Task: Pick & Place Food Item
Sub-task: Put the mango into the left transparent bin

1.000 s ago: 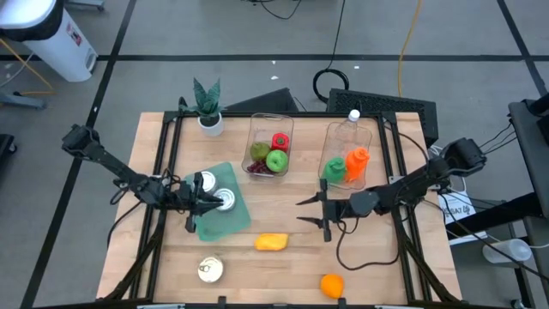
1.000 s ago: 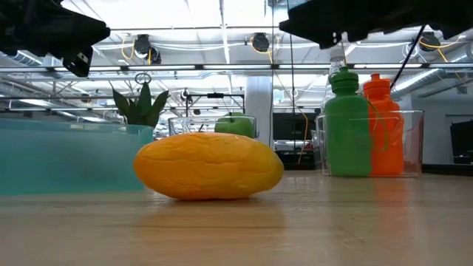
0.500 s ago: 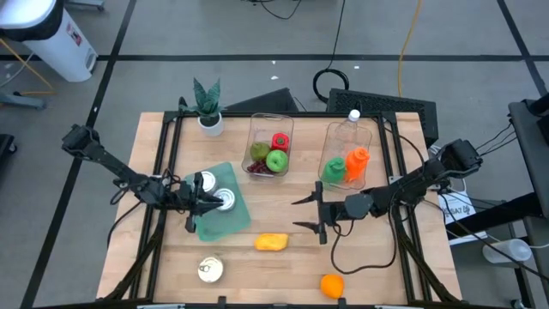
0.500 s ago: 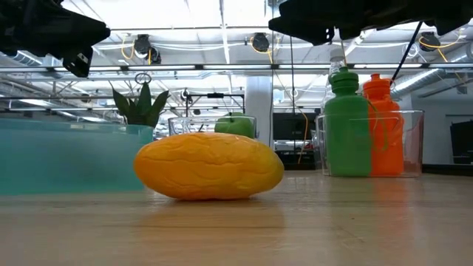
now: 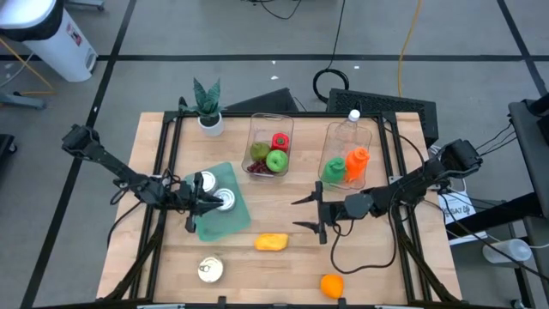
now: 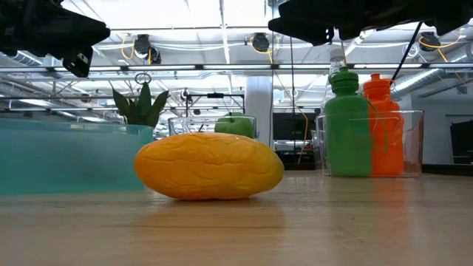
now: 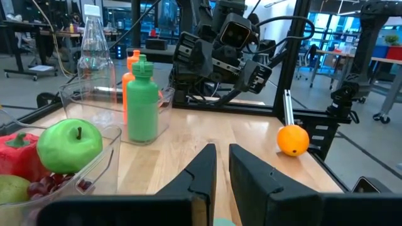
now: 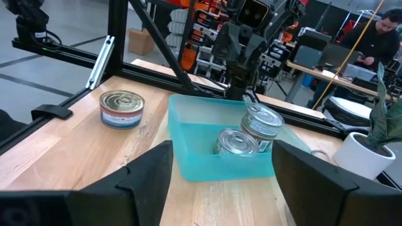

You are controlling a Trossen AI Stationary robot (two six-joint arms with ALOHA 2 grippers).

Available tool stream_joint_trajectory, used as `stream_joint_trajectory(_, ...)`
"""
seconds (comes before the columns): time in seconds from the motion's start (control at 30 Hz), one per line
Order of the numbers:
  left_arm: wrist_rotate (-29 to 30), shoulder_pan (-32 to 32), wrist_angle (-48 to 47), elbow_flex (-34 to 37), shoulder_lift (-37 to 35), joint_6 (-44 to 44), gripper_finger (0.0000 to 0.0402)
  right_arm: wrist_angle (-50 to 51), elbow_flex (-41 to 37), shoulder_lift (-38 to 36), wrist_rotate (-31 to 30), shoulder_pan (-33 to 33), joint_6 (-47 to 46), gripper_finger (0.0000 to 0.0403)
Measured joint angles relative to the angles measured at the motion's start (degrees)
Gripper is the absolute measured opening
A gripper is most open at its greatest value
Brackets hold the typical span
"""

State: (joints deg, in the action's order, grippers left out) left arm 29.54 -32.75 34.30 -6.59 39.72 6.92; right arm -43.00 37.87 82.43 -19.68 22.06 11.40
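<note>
Lying on its side near the table's (image 5: 377,266) front edge, about midway along it, is a yellow-orange mango (image 5: 271,243), plump, oval and faintly wrinkled. The right gripper (image 5: 307,215) is hovering just beside it, fingers spread and empty, apparently well above the wood. The left gripper (image 5: 221,202) is hanging closed over the teal bin (image 5: 225,225).
</note>
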Motion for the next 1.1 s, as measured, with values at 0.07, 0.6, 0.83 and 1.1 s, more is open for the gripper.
stream_joint_trajectory(0.07,0.0,0.0,-0.02,0.0,0.0,-0.13,0.0049,-0.01,0.0,0.0,0.0,0.0,0.0,0.0261)
stream_joint_trajectory(0.6,0.0,0.0,-0.28,0.0,0.02,-0.38,0.0049,5.21,4.18,0.03,0.2,1.15,-2.94,0.0261)
stream_joint_trajectory(0.83,-0.04,0.0,-0.31,0.0,0.02,-0.32,0.005,14.97,13.85,6.15,-6.96,4.99,-5.36,0.0261)
stream_joint_trajectory(1.1,-0.13,-0.02,-1.18,0.02,0.02,2.23,0.0049,18.69,22.92,15.51,-6.09,8.21,-14.03,0.0282)
